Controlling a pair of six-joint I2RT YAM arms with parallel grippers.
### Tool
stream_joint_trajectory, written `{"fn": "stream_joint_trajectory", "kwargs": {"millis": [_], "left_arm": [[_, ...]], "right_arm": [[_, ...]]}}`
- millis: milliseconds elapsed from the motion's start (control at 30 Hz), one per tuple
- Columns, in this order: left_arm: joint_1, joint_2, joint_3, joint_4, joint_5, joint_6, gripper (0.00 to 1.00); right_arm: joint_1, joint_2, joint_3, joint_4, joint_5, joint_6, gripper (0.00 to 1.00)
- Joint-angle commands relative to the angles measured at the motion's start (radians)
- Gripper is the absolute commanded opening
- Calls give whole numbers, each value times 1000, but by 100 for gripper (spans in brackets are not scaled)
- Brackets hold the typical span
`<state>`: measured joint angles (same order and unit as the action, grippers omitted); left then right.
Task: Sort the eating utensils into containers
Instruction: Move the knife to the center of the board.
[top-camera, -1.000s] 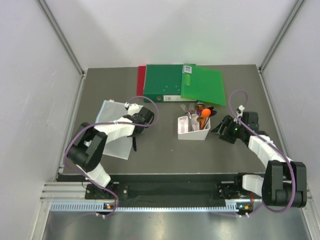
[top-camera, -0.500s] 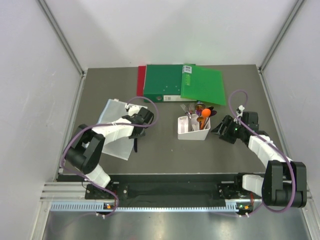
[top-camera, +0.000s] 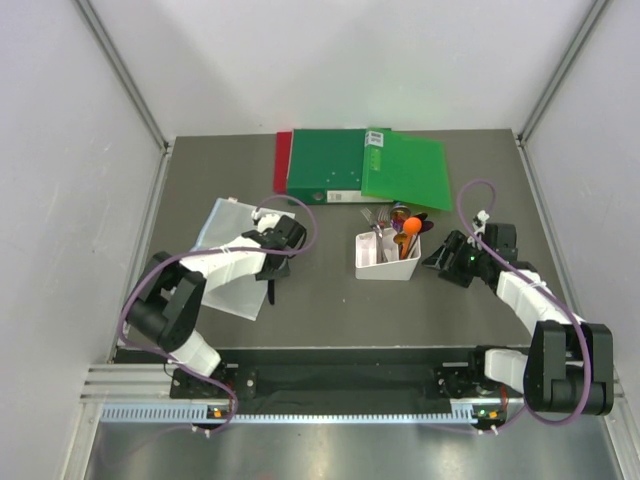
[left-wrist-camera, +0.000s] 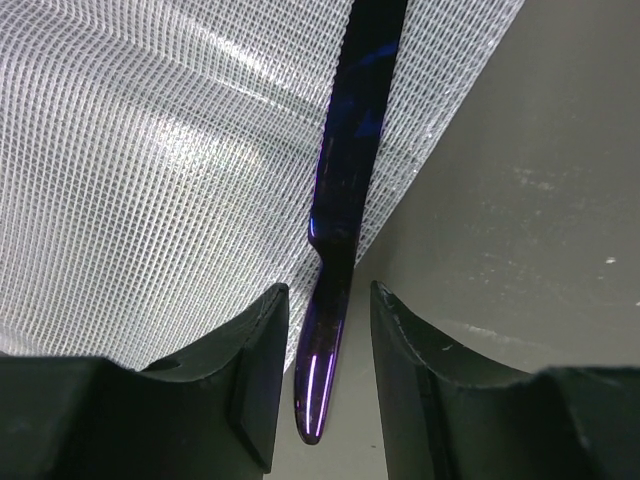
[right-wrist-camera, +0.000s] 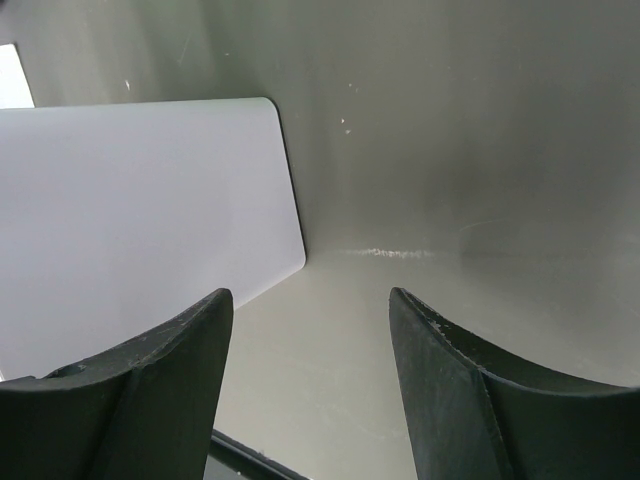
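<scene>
**Office clutter at the margins**

Along the far edge of the grey table lies a dark green binder. A lighter green folder overlaps its right side, and a red folder shows at its left. A clear, mesh-textured plastic sheet lies tilted at the left.

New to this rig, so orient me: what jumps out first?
The bright green folders at the far edge of the table, then the white bin at centre bristling with colourful utensils. On the left, the left pincer straddles a dark blue utensil lying across the edge of a mesh sheet.
</scene>
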<state>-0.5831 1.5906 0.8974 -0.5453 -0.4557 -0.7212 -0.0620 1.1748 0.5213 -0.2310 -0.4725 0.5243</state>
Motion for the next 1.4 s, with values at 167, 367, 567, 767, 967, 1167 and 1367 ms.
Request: {"fn": "stream_joint_trajectory", "kwargs": {"millis": [167, 367, 567, 767, 967, 1167, 1367], "left_arm": [[23, 89, 12, 62, 21, 62, 42], [49, 117, -2, 73, 104, 68, 31], [52, 48, -37, 45, 123, 68, 36], [72, 92, -5, 4, 170, 150, 38], [75, 115, -32, 33, 273, 193, 30], [75, 120, -61, 25, 333, 197, 24], [74, 149, -57, 65, 423, 229, 0]], "right_arm": [[-7, -6, 9, 28, 0, -7, 64], [-7, -12, 3, 22, 0, -6, 64], [-7, -14, 2, 25, 6, -1, 64], [-7, -23, -4, 32, 0, 9, 64], [-7, -41, -24, 36, 3, 26, 64], [-7, -75, -30, 36, 12, 46, 64], [-7, -107, -29, 21, 21, 59, 64]]}}
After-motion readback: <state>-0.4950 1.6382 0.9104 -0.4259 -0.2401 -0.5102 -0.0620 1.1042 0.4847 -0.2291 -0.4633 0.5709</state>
